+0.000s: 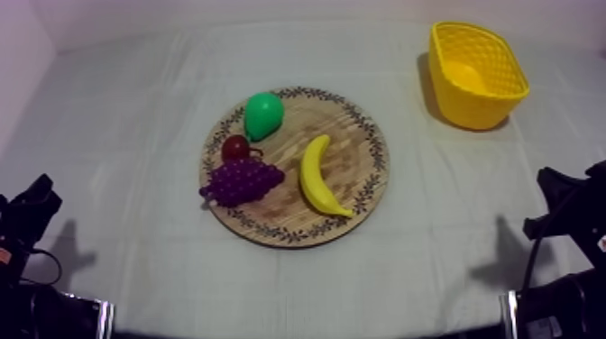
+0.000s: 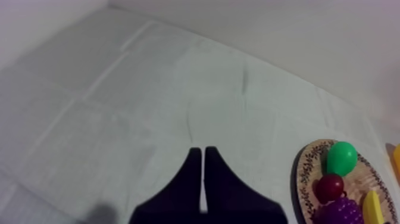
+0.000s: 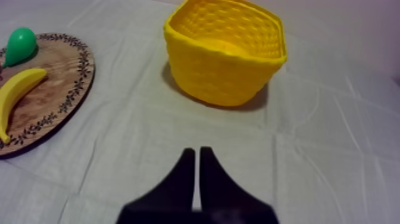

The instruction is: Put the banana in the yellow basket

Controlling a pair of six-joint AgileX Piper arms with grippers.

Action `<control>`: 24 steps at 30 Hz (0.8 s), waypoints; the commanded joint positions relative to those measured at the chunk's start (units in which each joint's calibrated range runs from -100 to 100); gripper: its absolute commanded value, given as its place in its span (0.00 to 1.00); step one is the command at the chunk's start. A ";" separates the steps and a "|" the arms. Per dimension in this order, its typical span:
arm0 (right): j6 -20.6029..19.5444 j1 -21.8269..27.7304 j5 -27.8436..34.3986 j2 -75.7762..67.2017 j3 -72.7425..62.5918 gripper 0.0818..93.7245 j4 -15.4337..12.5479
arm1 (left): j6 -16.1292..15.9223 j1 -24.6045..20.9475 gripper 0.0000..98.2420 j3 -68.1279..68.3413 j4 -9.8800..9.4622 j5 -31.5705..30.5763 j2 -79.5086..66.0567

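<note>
The wooden board [image 1: 352, 135] carries all four fruits: the banana [image 1: 317, 176] lies on the side nearer the right pincer [image 3: 196, 152], with the pear [image 1: 263, 114], small red fruit [image 1: 236, 148] and grapes [image 1: 242, 181] beyond it, toward the left pincer [image 2: 203, 152]. The yellow basket [image 1: 469, 108] stands upright just ahead of the right pincer, well apart from the board. Both arms sit low at the near edge of the table [image 1: 135, 270], each pincer closed on nothing, fingers together in a narrow wedge — open cloth lies between each pincer and the board.
</note>
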 commanded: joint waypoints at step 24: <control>0.45 -0.02 -0.05 -0.04 -0.03 0.00 -0.01 | 0.02 0.02 0.00 -0.01 0.03 0.00 -0.05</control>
